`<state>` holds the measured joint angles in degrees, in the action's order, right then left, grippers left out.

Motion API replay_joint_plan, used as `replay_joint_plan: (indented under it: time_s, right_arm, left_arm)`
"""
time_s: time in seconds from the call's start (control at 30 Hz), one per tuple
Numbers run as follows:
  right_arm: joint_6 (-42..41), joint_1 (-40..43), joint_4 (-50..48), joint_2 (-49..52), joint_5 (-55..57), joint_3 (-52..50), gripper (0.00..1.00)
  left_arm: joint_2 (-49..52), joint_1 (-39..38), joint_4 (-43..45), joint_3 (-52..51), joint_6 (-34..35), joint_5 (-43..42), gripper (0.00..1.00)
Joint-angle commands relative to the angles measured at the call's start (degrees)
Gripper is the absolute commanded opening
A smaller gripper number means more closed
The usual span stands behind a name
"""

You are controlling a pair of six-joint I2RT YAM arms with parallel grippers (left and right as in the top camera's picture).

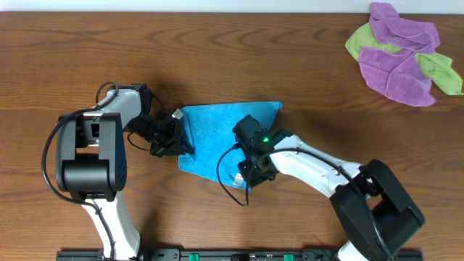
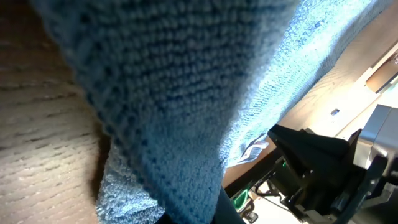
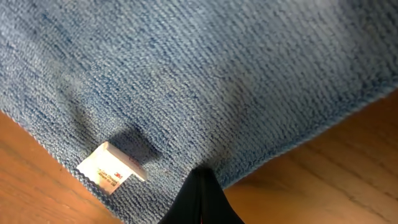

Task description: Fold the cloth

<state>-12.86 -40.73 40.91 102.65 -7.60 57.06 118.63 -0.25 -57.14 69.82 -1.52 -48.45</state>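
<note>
Jaws of left gripper clamp the cloth at left edge. Jaws of right gripper clamp its near edge, beside white tag.

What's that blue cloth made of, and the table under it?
The cloth looks like microfibre or terry: a matte, finely looped pile shows up close. The table looks like wood or a wood-print laminate: brown grain streaks, slight sheen; which, I cannot tell.

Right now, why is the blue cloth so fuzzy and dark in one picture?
Left wrist view: the blue cloth sits right at the lens, so its near fold is blurred and shaded. Right wrist view: clearer weave, the white tag casting a small shadow.
</note>
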Motion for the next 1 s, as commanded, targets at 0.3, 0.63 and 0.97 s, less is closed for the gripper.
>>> replay_joint_plan:
  time_s: [0.3, 0.63, 0.97]
  right_arm:
    - [-3.4, -0.5, 7.8, 1.7, 7.8, -2.6, 0.01]
    - [-4.7, 8.6, 10.6, 1.7, 11.8, -2.6, 0.01]
    - [-6.4, 14.8, 13.0, 1.7, 13.5, -2.6, 0.01]
  left_arm:
    - [-0.6, -9.4, 0.4, -0.3, 2.9, 0.3, 0.06]
    - [-0.6, -16.3, 4.3, -0.3, 8.0, -1.1, 0.06]
    - [-0.7, -17.0, 4.0, -0.3, 8.4, -1.2, 0.06]
